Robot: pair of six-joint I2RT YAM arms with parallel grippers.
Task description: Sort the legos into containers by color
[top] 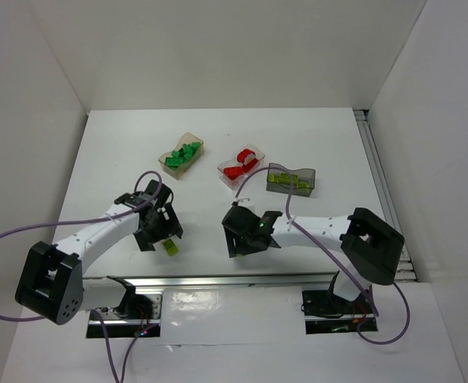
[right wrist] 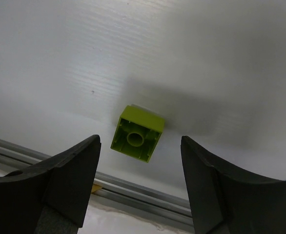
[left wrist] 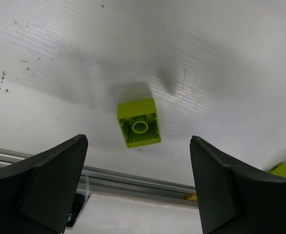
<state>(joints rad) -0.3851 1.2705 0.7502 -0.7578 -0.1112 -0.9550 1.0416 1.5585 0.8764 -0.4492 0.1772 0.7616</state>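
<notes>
Two arms reach over a white table (top: 106, 159), each above a loose yellow-green lego. At the far side stand three trays in a row: a tan tray (top: 196, 142) with dark green legos, a clear tray (top: 223, 169) with red ones, and a smoky grey tray (top: 309, 175) with yellow-green ones.

From the left wrist, we see the left gripper (left wrist: 138, 161) with its fingers spread wide and holding nothing. The left brick (left wrist: 139, 123) lies flat on the table, centred in the gap and a little ahead of the fingertips, touching neither. It looks nearly square, so we find no clear long axis to line the fingers up with.

From the right wrist, the right gripper (right wrist: 140, 163) also has its fingers apart and empty. The right brick (right wrist: 136, 134) sits between them, slightly turned, a round hollow facing the camera, and it is clear of both fingers. From above, this brick is hidden under the gripper.

We judge that each gripper needs only to go straight down and pinch. The grey tray lies far and to the right, nearer the right arm and well apart from the left brick.
</notes>
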